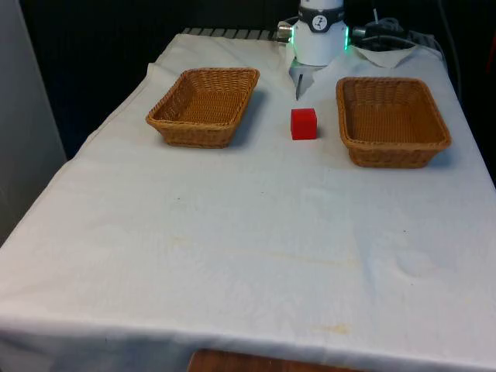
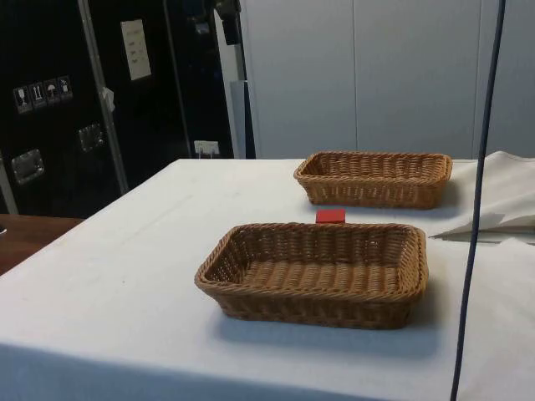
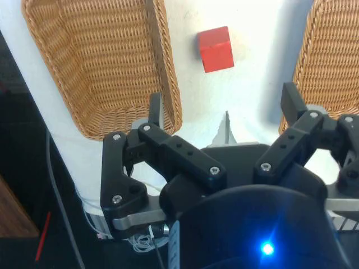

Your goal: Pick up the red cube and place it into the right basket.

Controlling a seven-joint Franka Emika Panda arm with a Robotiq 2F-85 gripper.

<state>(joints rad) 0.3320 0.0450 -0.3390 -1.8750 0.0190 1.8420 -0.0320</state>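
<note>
The red cube [image 1: 304, 124] sits on the white cloth between two wicker baskets, a little nearer to the basket on the front view's right [image 1: 391, 157] than to the one on the left [image 1: 194, 136]. Both baskets hold nothing. From the side, the cube [image 2: 330, 215] peeks over the far rim of the near basket [image 2: 309, 305], with the other basket [image 2: 372, 194] behind it. My gripper [image 3: 222, 101] hangs high above the table's robot end, open, nothing between its fingers. Well below it lies the cube [image 3: 215, 49], flanked by the two baskets [image 3: 101, 61] [image 3: 331, 56].
The robot's white base [image 1: 318, 39] stands at the far end of the table, with folded cloth and cables [image 1: 387, 39] beside it. A dark cable [image 2: 476, 209] hangs across the side view. The near half of the cloth [image 1: 248, 256] is bare.
</note>
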